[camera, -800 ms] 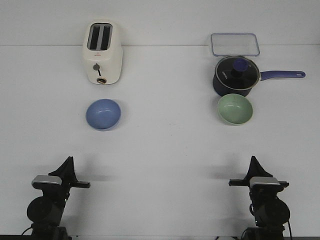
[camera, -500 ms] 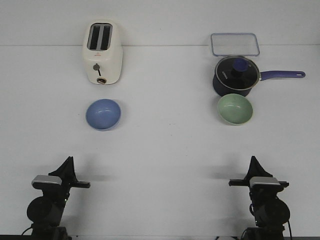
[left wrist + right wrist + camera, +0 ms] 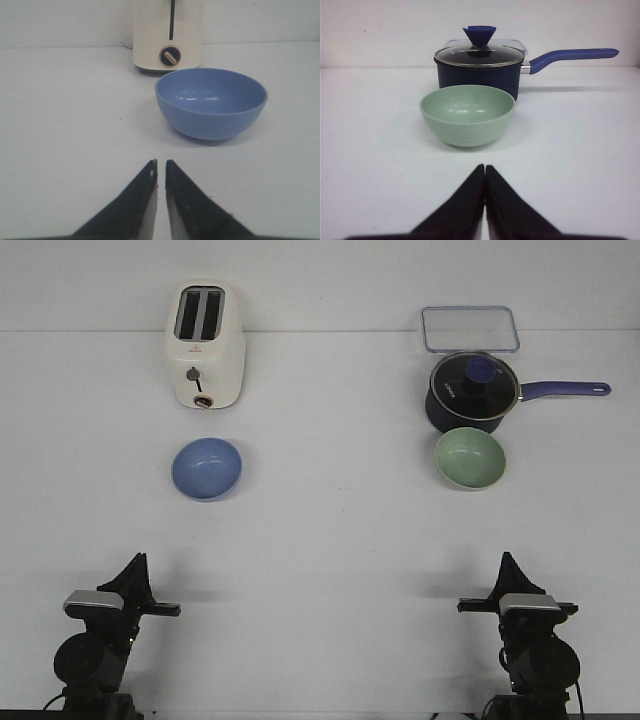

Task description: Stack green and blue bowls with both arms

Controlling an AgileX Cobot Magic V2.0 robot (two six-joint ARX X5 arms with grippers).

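Note:
The periwinkle blue bowl (image 3: 207, 468) sits upright on the white table, left of centre, in front of the toaster; it also shows in the left wrist view (image 3: 211, 102). The pale green bowl (image 3: 470, 458) sits on the right, just in front of the saucepan; it also shows in the right wrist view (image 3: 467, 114). My left gripper (image 3: 138, 562) is at the near left, well short of the blue bowl, shut and empty (image 3: 160, 163). My right gripper (image 3: 508, 560) is at the near right, well short of the green bowl, shut and empty (image 3: 484, 168).
A cream toaster (image 3: 205, 344) stands behind the blue bowl. A dark navy lidded saucepan (image 3: 472, 391) stands close behind the green bowl, its handle pointing right. A clear rectangular container (image 3: 470, 328) lies behind the saucepan.

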